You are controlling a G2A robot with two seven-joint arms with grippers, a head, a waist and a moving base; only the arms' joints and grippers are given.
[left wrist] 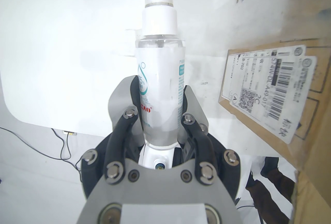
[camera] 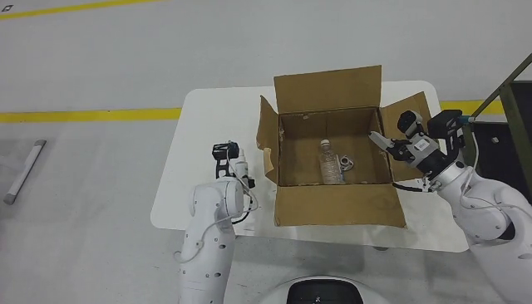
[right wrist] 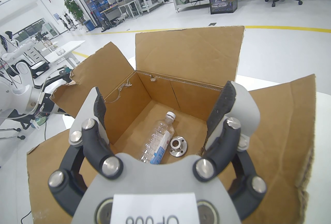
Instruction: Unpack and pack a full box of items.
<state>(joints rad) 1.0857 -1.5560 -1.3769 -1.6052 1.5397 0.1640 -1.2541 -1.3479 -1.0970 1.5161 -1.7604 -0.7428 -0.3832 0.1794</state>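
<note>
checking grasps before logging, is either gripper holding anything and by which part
The left gripper grips the spray bottle around its lower body. The right gripper is open, holding nothing.

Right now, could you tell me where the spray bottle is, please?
In the left wrist view, the spray bottle is clamped in the left gripper, over the white table and just outside the cardboard box, on the robot's left of it.

White table [camera: 199, 167], yellow floor line [camera: 83, 115], grey tube [camera: 25, 171]

Open cardboard box [camera: 337, 204], plastic bottle [camera: 331, 161], metal flange [camera: 347, 164] inside; spray bottle [left wrist: 160, 80] outside
</note>
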